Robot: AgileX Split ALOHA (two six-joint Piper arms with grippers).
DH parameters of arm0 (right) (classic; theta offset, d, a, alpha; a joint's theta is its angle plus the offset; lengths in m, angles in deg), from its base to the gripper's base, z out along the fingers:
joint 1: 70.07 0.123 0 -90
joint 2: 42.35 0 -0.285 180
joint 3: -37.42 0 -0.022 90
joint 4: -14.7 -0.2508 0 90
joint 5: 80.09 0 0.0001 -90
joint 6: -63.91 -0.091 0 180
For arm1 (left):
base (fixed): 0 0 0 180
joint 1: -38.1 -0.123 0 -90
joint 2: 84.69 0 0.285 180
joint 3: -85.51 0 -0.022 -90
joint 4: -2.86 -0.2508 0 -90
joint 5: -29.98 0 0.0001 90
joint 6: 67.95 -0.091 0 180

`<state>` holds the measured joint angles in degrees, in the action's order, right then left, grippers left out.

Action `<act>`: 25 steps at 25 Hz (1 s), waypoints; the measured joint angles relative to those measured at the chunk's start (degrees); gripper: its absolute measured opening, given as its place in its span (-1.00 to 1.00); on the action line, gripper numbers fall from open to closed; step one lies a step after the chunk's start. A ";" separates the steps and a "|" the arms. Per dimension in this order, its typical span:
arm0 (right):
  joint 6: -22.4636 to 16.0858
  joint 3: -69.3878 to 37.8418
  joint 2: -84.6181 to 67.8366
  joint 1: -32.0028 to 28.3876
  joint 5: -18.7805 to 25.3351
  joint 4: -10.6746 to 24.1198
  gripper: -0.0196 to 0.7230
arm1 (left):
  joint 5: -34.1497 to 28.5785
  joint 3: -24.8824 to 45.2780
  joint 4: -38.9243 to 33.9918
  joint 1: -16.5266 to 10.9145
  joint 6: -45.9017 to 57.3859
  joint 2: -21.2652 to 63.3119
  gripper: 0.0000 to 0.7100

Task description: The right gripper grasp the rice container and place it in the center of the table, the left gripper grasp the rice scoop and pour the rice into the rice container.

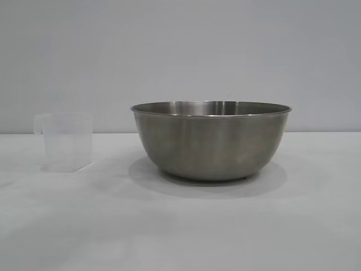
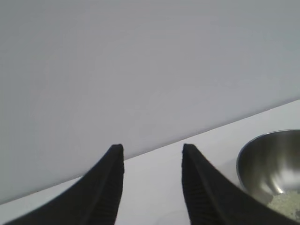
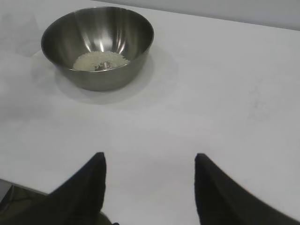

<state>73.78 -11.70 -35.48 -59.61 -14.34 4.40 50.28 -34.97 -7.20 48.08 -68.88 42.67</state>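
Observation:
The steel rice container (image 1: pixel 211 140) stands on the white table (image 1: pixel 180 226) near its middle. In the right wrist view the rice container (image 3: pixel 98 44) holds a small heap of rice (image 3: pixel 101 60). It also shows at the edge of the left wrist view (image 2: pixel 274 168), with rice (image 2: pixel 286 204) inside. The translucent rice scoop (image 1: pixel 65 141) stands upright on the table, left of the bowl and apart from it. My left gripper (image 2: pixel 152 149) is open and empty above the table. My right gripper (image 3: pixel 150 157) is open and empty, well back from the bowl. Neither gripper shows in the exterior view.
A plain grey wall (image 1: pixel 180 56) stands behind the table. The table's near edge shows in the right wrist view (image 3: pixel 28 187), beside my right gripper's finger.

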 joint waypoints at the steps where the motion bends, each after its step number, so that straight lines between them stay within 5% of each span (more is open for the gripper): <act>1: 0.00 0.00 0.00 0.00 0.00 -0.09 0.01 | -2.97 0.00 0.00 -1.03 0.98 2.63 -0.30; 9: 0.00 0.00 0.00 0.00 0.00 -0.12 0.01 | -39.45 -5.68 0.48 -11.50 5.00 23.51 -0.30; 18: 0.00 0.00 0.00 0.00 0.00 -0.22 0.01 | -67.87 -11.48 2.99 -12.02 5.07 36.85 -0.30; 25: 0.00 0.00 0.00 0.00 0.00 -0.22 0.01 | -79.22 -11.53 7.53 -12.18 4.23 41.73 -0.30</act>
<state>73.78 -11.70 -35.48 -59.61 -14.34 4.18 -28.93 -46.50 0.33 35.90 -64.65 84.39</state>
